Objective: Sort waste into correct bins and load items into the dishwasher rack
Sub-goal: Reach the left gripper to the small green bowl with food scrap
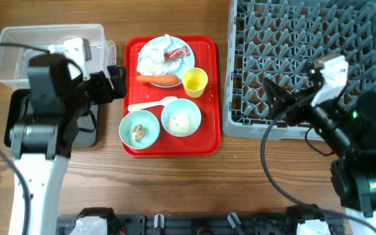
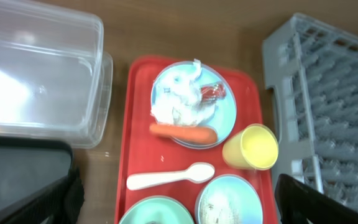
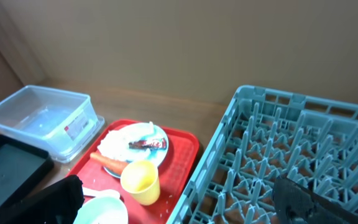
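Wooden worktop (image 1: 175,189), red tray (image 1: 211,145) in the middle: napkin (image 1: 152,64) and red wrapper (image 1: 175,54) on blue plate (image 1: 187,51), carrot (image 1: 157,79) across its rim, yellow cup (image 1: 195,81) beside. Clear tub (image 3: 39,112) label unreadable. My left end effector (image 1: 115,81) and right end effector (image 1: 271,98) both released, empty.

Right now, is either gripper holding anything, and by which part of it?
Nothing is held: the left gripper and the right gripper are both open and empty.
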Available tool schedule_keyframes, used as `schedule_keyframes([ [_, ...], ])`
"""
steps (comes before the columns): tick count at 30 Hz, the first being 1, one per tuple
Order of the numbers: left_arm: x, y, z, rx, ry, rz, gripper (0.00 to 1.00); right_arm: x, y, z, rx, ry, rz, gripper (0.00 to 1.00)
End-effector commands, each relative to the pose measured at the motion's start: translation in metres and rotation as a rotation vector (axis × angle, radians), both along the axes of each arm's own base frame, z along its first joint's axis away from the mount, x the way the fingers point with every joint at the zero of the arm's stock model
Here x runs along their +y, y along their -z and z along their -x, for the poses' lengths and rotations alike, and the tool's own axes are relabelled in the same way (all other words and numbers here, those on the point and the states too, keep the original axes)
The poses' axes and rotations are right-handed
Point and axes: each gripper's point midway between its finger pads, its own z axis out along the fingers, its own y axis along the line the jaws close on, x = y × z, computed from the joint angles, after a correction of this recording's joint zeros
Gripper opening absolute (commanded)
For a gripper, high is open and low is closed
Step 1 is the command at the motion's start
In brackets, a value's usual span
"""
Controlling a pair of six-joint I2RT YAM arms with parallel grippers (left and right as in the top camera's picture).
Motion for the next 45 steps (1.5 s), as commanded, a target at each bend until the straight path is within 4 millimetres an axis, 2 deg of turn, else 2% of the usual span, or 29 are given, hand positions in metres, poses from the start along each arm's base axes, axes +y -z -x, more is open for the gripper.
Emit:
schedule_keyframes([
  [1, -0.007, 0.017, -0.015, 0.071, 0.026, -0.021, 1.00, 0.010, 0.001, -0.003, 0.018, -0.075, 0.012, 1.00],
  [5, -0.011, 0.059, -0.023, 0.211, 0.024, 0.002, 1.00, 0.012, 0.023, -0.015, 0.140, -0.050, -0.061, 1.00],
  [9, -0.039, 0.085, -0.015, 0.346, 0.098, 0.128, 1.00, 0.016, 0.051, -0.021, 0.278, -0.042, -0.111, 1.00],
  [12, -0.052, 0.093, 0.002, 0.443, 0.053, 0.169, 0.95, 0.017, 0.062, -0.027, 0.315, -0.040, -0.109, 1.00],
  [14, -0.067, 0.099, 0.010, 0.472, 0.040, 0.135, 0.94, 0.017, 0.068, -0.027, 0.338, -0.038, -0.108, 1.00],
  [17, -0.076, 0.111, 0.023, 0.482, -0.044, -0.046, 0.93, 0.017, 0.072, -0.029, 0.351, -0.037, -0.106, 1.00],
  [19, -0.084, 0.115, 0.042, 0.488, -0.074, -0.175, 0.92, 0.015, 0.076, -0.027, 0.369, -0.028, -0.101, 1.00],
  [22, -0.099, 0.122, 0.059, 0.503, -0.013, -0.235, 0.86, 0.010, 0.081, -0.027, 0.394, 0.009, -0.094, 1.00],
  [27, -0.087, 0.167, 0.086, 0.603, 0.011, -0.302, 0.86, 0.010, 0.083, -0.025, 0.403, 0.009, -0.092, 1.00],
  [29, -0.099, 0.185, 0.097, 0.633, 0.159, -0.285, 0.83, 0.009, 0.083, -0.026, 0.401, 0.013, -0.090, 1.00],
  [30, -0.111, 0.193, 0.103, 0.641, 0.256, -0.249, 0.83, 0.008, 0.084, -0.026, 0.401, 0.022, -0.085, 1.00],
  [31, -0.116, 0.197, 0.104, 0.637, 0.289, -0.230, 0.82, 0.007, 0.084, -0.026, 0.401, 0.023, -0.085, 1.00],
  [34, -0.116, 0.208, 0.102, 0.616, 0.292, -0.231, 0.71, 0.007, 0.084, -0.026, 0.401, 0.023, -0.085, 1.00],
  [37, -0.105, 0.222, 0.106, 0.622, 0.269, -0.274, 0.66, 0.007, 0.086, -0.027, 0.409, 0.024, -0.084, 1.00],
  [40, -0.091, 0.230, 0.109, 0.626, 0.233, -0.335, 0.56, 0.007, 0.089, -0.026, 0.420, 0.024, -0.083, 1.00],
  [42, -0.090, 0.233, 0.108, 0.617, 0.231, -0.336, 0.47, 0.008, 0.091, -0.028, 0.429, 0.025, -0.083, 1.00],
  [44, -0.093, 0.236, 0.104, 0.599, 0.231, -0.328, 0.30, 0.008, 0.094, -0.028, 0.440, 0.025, -0.081, 1.00],
  [45, -0.094, 0.237, 0.102, 0.595, 0.232, -0.326, 0.27, 0.008, 0.095, -0.028, 0.442, 0.025, -0.081, 1.00],
])
